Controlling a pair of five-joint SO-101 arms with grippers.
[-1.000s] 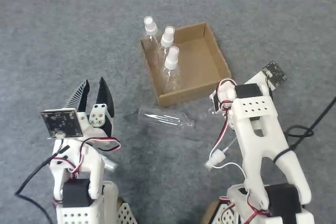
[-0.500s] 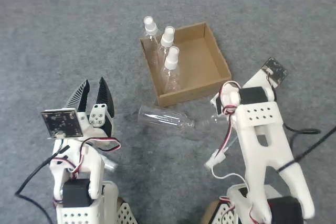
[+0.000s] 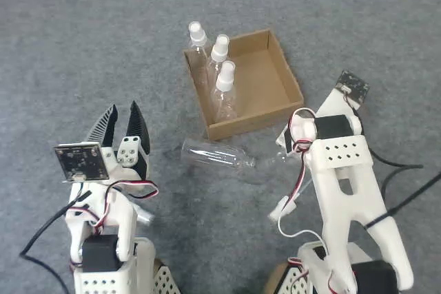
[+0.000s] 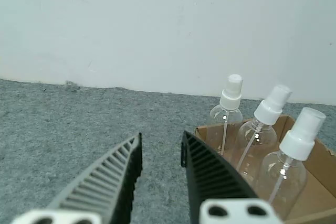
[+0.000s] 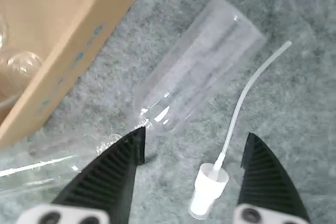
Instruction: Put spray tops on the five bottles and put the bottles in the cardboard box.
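Observation:
Three clear bottles with white spray tops (image 3: 220, 47) stand along one wall inside the cardboard box (image 3: 265, 80). They also appear in the left wrist view, bottles (image 4: 268, 124) in the box (image 4: 315, 192). An uncapped clear bottle (image 3: 210, 154) lies on the carpet in front of the box. A second uncapped bottle (image 5: 199, 72) lies neck to neck with the first bottle (image 5: 52, 156). A loose spray top (image 5: 209, 188) with its long tube lies beside it, between the fingers of my open right gripper (image 5: 195, 136). My left gripper (image 3: 122, 120) is open and empty, well left of the box.
Grey carpet covers the table, with a white wall at the far edge. The box corner (image 5: 63, 51) lies close to the lying bottles. Open carpet stretches left of the box and between the two arms. The right arm (image 3: 337, 163) carries loose white and red wires.
The right arm has risen slightly. The left arm and the bottles have not moved.

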